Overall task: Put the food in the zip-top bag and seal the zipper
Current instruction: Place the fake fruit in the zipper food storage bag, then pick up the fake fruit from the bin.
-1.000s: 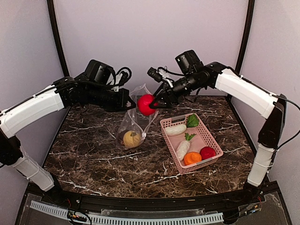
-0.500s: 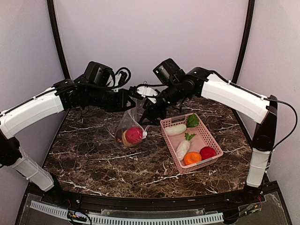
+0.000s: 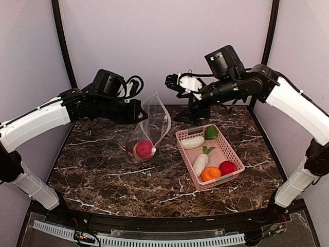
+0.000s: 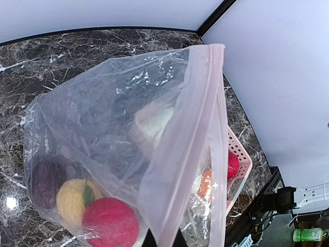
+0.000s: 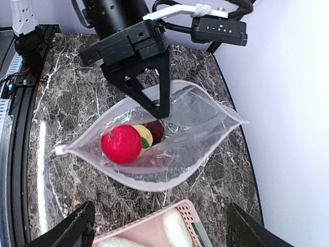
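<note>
The zip-top bag point(image 3: 153, 121) hangs upright over the marble, mouth up, and my left gripper point(image 3: 141, 117) is shut on its rim. In the left wrist view the pale pink zipper point(image 4: 204, 128) runs up from my left gripper point(image 4: 164, 240). At the bottom of the bag lie a red ball point(image 5: 121, 144), a yellow ball point(image 5: 145, 136) and a dark purple piece point(image 5: 156, 130). My right gripper point(image 3: 191, 114) stands open and empty above and to the right of the bag, its fingers point(image 5: 69, 230) spread wide over the gap between bag and basket.
A pink mesh basket point(image 3: 230, 152) to the right of the bag holds two white radishes point(image 3: 193, 142), a green leafy piece point(image 3: 211, 133), an orange point(image 3: 211, 174) and a red ball point(image 3: 227, 168). Purple walls enclose the back and sides.
My right gripper carried the red ball to the bag's mouth, opened and let it drop inside, then drew back to the right. The left gripper kept hold of the bag.
</note>
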Robot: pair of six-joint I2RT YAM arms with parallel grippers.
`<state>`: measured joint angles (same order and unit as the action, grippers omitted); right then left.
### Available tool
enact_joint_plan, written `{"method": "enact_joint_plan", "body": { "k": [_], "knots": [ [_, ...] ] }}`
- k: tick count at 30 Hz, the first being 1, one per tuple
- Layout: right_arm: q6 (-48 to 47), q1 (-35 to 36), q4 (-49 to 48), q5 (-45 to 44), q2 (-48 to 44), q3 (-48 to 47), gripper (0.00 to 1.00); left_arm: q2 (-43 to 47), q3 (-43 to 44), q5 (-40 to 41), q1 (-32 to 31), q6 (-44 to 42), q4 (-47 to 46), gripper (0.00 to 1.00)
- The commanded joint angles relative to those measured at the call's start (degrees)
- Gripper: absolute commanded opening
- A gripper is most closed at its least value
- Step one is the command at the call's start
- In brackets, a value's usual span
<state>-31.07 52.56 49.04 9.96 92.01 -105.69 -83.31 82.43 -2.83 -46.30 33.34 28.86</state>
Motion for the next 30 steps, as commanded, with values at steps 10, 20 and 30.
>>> {"method": "enact_joint_plan", "body": {
  "k": [10,20,30],
  "knots": [
    [-3.12,-13.4,-0.8,4.22,-15.8,22.35,0.82,-4.39,24.3,13.88,-0.06,-17.27,34.12,0.01],
    [-3.71,-15.62,-0.53,2.38,-14.44,28.17,0.81,-19.26,30.18,0.69,-1.84,-19.61,44.48,0.01],
    [-4.8,-17.32,0.39,0.76,-14.7,31.53,0.78,-16.95,34.79,1.58,-1.86,-20.02,38.91,0.01]
  ]
}}
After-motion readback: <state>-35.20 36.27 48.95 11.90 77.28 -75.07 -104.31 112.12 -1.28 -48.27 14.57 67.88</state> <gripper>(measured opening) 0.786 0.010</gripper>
